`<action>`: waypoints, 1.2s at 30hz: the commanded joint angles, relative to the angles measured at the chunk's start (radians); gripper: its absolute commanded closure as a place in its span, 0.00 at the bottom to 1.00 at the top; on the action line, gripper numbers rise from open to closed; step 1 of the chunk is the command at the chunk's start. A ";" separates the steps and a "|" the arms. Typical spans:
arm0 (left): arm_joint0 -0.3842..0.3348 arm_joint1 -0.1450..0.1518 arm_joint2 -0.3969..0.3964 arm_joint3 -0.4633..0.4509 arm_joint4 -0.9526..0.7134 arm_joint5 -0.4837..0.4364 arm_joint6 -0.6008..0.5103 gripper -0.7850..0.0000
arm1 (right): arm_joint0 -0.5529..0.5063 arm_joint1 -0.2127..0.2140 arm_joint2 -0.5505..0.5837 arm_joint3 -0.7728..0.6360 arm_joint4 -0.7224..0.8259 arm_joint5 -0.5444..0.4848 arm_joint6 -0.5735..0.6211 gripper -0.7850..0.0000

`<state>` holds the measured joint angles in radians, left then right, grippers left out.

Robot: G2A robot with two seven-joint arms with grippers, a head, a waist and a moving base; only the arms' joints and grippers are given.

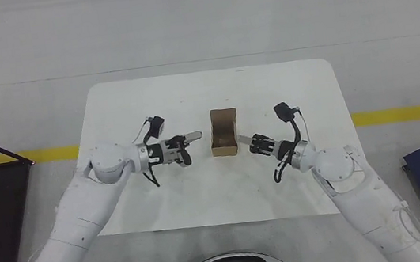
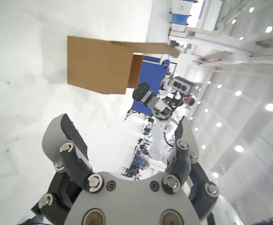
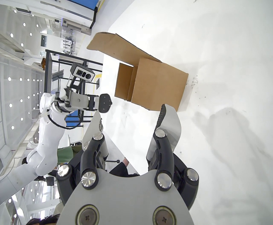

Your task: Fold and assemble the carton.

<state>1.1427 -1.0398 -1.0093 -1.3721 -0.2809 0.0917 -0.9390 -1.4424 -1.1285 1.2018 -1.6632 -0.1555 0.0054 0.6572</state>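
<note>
Carton (image 1: 224, 132) stands open on the table (image 1: 150, 99) (underside hidden from me), flap raised; my left gripper (image 1: 190, 145) and right gripper (image 1: 253, 144) flank it, both spread, near but apart.

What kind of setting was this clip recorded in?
Probably a large industrial hall or robotics workshop: a yellow floor line runs past the white table holding the brown cardboard carton, with rows of round ceiling lights and blue partition panels beyond.
</note>
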 commanded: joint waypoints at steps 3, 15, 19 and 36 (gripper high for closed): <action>-0.041 -0.029 0.100 0.030 0.100 -0.054 0.101 0.00 | 0.031 -0.006 -0.027 0.033 0.013 0.001 0.004 0.37; -0.125 -0.091 0.172 0.228 0.061 -0.258 0.223 0.00 | 0.076 -0.015 -0.065 0.079 0.027 0.019 0.002 0.41; -0.137 -0.100 0.178 0.258 0.042 -0.291 0.201 0.00 | 0.111 -0.024 -0.092 0.109 0.030 0.036 -0.007 0.44; -0.184 -0.145 0.210 0.366 0.007 -0.350 0.171 0.00 | 0.191 -0.049 -0.155 0.194 0.040 0.061 -0.041 0.40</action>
<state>0.9615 -1.1825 -0.8009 -1.0105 -0.2725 -0.2564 -0.7665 -1.2505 -1.1778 1.0407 -1.4669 -0.1268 0.0748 0.6108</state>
